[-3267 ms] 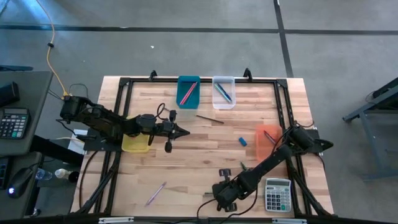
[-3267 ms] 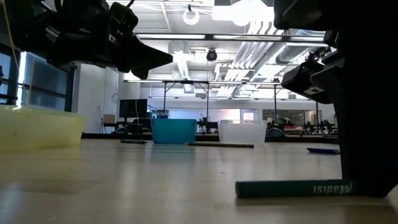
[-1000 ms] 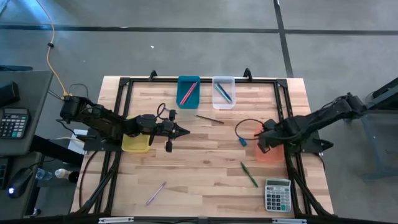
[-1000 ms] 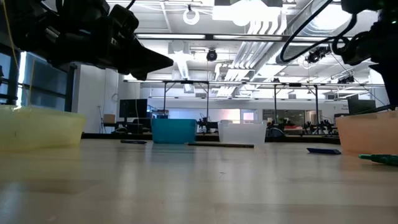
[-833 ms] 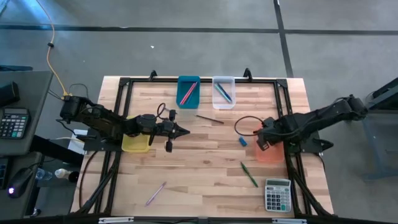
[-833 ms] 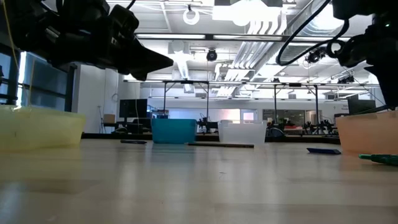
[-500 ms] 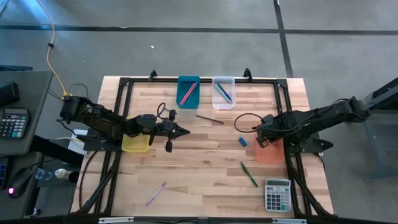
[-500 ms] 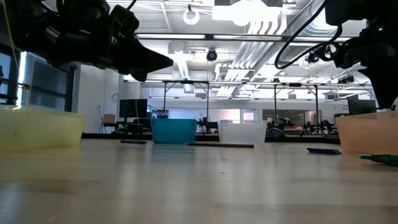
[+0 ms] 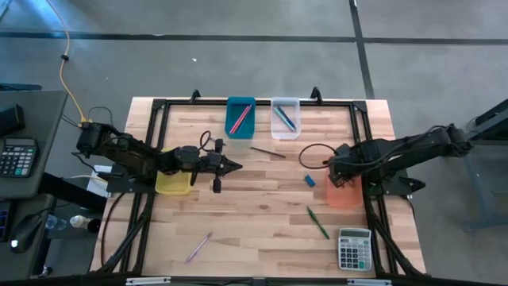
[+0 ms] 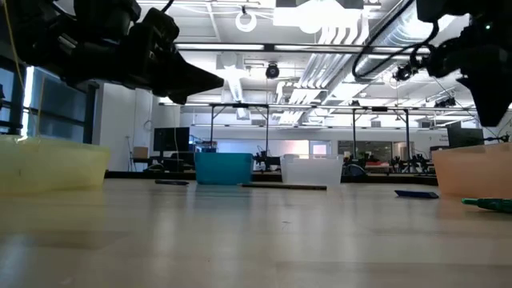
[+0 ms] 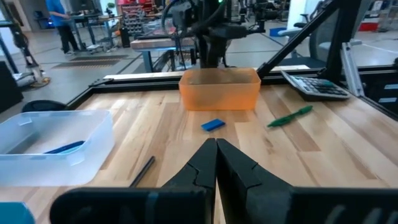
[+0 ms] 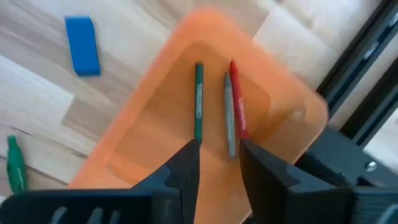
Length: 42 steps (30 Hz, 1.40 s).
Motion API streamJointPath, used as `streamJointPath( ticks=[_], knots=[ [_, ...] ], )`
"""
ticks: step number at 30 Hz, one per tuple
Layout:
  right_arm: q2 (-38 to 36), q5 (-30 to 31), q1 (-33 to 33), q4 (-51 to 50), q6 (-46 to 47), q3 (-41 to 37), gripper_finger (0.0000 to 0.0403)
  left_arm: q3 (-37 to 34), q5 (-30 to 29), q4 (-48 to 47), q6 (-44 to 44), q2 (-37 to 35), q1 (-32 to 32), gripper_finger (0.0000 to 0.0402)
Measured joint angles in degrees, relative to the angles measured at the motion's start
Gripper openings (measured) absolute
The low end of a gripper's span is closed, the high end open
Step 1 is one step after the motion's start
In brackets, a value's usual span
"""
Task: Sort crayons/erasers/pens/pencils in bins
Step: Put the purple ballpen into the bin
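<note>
While the right gripper (image 12: 217, 163) hovered above the orange bin (image 9: 346, 184) with its fingers slightly apart and nothing between them, three sticks lay inside that bin: a green one (image 12: 198, 99), a grey one (image 12: 229, 115) and a red one (image 12: 237, 99), side by side. Just beside the bin on the bare wood lay the blue eraser (image 9: 309, 180), untouched, and nearer the front edge a green marker (image 9: 317, 222) lay close to the grey calculator (image 9: 354, 247).

Over the middle-left of the table (image 9: 262, 206) the left gripper (image 9: 235, 166) waited with its fingers pressed together and empty, just past the yellow bin (image 9: 174, 183), whose contents could not be made out. At the far edge the teal bin (image 9: 240, 117) held a pink stick and another thin one, and the clear bin (image 9: 285, 117) held a blue stick and perhaps one more. A dark pencil (image 9: 267, 152) lay loose in front of those two bins, and a pale pink stick (image 9: 198, 247) lay near the front-left corner.

By the look of it the sorting was partly done: three bins were stocked, while at least five items remained loose on the table, among them the eraser, the marker, the dark pencil and the pink stick. The eraser, being nearest the right gripper, seemed a likely next pick.
</note>
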Motion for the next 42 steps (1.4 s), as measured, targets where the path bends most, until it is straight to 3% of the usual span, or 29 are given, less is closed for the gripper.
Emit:
streamJointPath(
  ticks=[7, 12, 15, 19, 28, 34, 42],
  knots=[
    [0.0, 9.1, 4.1, -3.1, -2.6, 5.3, 0.008, 0.0, -0.5, 0.0, 0.0, 0.0, 0.0, 0.0],
    [0.0, 16.2, 8.2, 6.2, -7.5, 4.4, 0.003, 0.0, -0.5, 0.0, -2.4, 0.0, 0.0, 0.0],
    [0.0, 21.2, 10.6, 16.0, -12.1, 2.0, 0.0005, 0.0, -0.5, 0.0, -2.4, 0.0, 0.0, 0.0],
    [0.0, 25.7, 12.9, 32.1, -21.0, -2.3, 0.0008, 0.0, -0.5, 0.0, -2.2, 0.0, 0.0, 0.0],
    [0.0, 27.2, 15.1, 76.8, -43.0, -15.0, 0.0002, 0.1, -1.7, -1.1, -0.9, 0.0, -5.9, 0.0],
    [0.0, 26.8, 15.1, 90.1, -46.9, -21.0, 0.0, 4.2, -10.6, -17.3, -3.6, 0.0, -13.9, 0.0],
    [0.0, 26.6, 15.1, 92.3, -46.0, -23.1, 0.0, 14.2, -19.8, -40.7, -9.4, 0.0, -25.7, 0.0]
  ],
)
